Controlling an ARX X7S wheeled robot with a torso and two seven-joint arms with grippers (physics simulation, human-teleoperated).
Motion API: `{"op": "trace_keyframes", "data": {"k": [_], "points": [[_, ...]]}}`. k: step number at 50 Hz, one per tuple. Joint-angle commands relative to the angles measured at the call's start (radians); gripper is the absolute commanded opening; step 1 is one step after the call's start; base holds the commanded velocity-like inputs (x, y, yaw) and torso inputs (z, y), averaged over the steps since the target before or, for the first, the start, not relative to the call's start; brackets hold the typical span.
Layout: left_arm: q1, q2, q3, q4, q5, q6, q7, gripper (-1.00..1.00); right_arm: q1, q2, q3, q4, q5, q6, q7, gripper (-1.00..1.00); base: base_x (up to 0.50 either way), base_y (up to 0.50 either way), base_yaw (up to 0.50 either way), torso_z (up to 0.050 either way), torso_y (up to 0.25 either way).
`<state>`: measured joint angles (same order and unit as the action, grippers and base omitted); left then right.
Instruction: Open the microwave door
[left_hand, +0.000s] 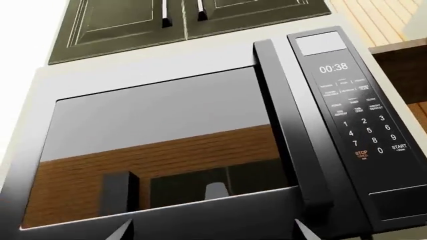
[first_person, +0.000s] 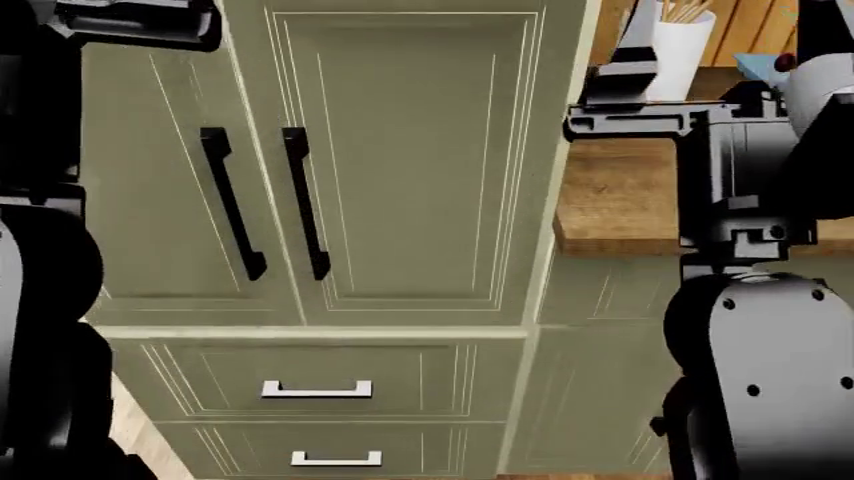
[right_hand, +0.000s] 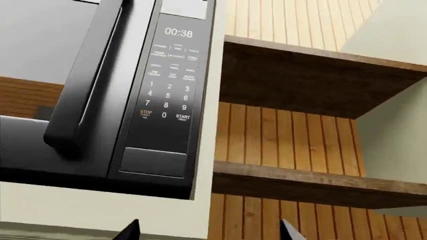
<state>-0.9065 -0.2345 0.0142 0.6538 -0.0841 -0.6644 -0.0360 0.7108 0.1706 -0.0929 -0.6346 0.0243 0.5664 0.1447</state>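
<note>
The black microwave (left_hand: 200, 150) fills the left wrist view, its glass door (left_hand: 153, 145) shut flush. A long black handle (left_hand: 293, 130) runs along the door's edge beside the keypad (left_hand: 363, 125), which reads 00:38. My left gripper (left_hand: 213, 232) is open, short of the door's lower edge, both tips showing and nothing between them. In the right wrist view the handle (right_hand: 87, 80) and keypad (right_hand: 170, 85) appear up and to one side. My right gripper (right_hand: 210, 231) is open and empty, below the microwave's corner. The head view does not show the microwave.
Dark cabinet doors (left_hand: 133, 20) sit above the microwave. Wooden shelves (right_hand: 313, 75) on a slatted wall stand beside it. The head view shows pale cabinet doors with black handles (first_person: 254, 200), drawers (first_person: 316, 388), a wooden counter (first_person: 621, 200) and a white utensil holder (first_person: 674, 50).
</note>
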Motion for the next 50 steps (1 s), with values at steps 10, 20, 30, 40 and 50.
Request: {"op": "trace_keyframes", "data": {"k": [10,20,30,40,50], "points": [[-0.089,-0.023,-0.02,0.02,-0.008,-0.054,-0.009,1.0,0.098,0.012,0.041,-0.088,0.027,0.079,0.011,1.0,0.0,-0.41,0.0,0.0,0.0],[-0.097,-0.024,-0.008,0.012,-0.01,-0.054,-0.012,1.0,0.083,0.018,0.035,-0.076,0.021,0.073,0.026,1.0,0.0,-0.4,0.0,0.0,0.0],[-0.099,-0.026,-0.009,0.01,-0.017,-0.05,-0.014,1.0,0.086,0.021,0.026,-0.069,0.029,0.103,0.03,1.0,0.34,-0.07,0.0,0.0,0.0],[-0.1,-0.029,-0.006,0.008,-0.02,-0.047,-0.019,1.0,0.08,0.024,0.02,-0.059,0.036,0.098,0.034,1.0,0.14,-0.18,0.0,0.0,0.0],[-0.102,-0.034,-0.007,0.015,-0.025,-0.054,-0.023,1.0,0.08,0.034,0.002,-0.06,0.038,0.105,0.032,1.0,0.37,-0.05,0.0,0.0,0.0]]}}
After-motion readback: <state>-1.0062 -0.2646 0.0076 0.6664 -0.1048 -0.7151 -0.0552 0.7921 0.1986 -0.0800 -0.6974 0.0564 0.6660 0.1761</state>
